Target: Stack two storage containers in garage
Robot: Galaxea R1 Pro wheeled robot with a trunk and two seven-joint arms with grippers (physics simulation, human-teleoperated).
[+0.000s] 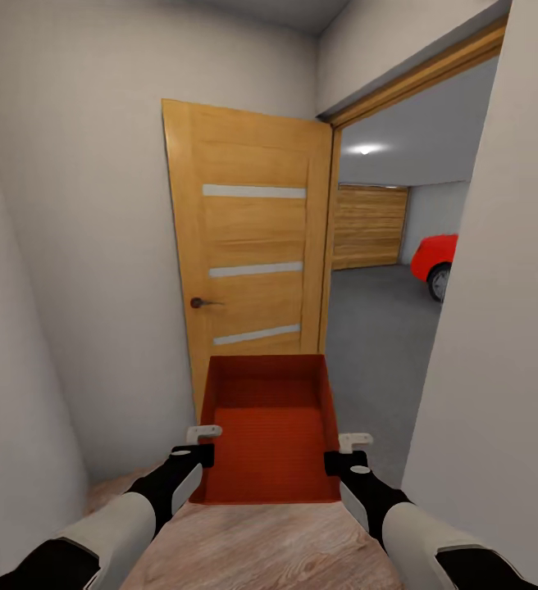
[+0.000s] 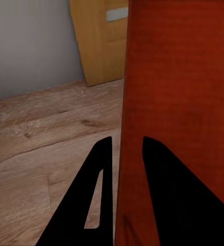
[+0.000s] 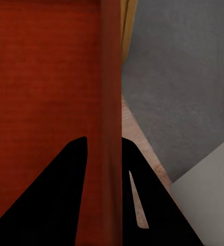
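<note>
clamping container (image 1: 273,426) walls, both grippers closed

2 white forearms, black wrists, black fingers (image 1: 204,431)

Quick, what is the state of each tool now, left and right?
Left tool: closed on the left wall of the storage container.
Right tool: closed on the right wall of the same container.

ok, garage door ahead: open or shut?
Open. The orange door is swung back against the wall, and the doorway beside it shows grey garage floor and a red car.
</note>
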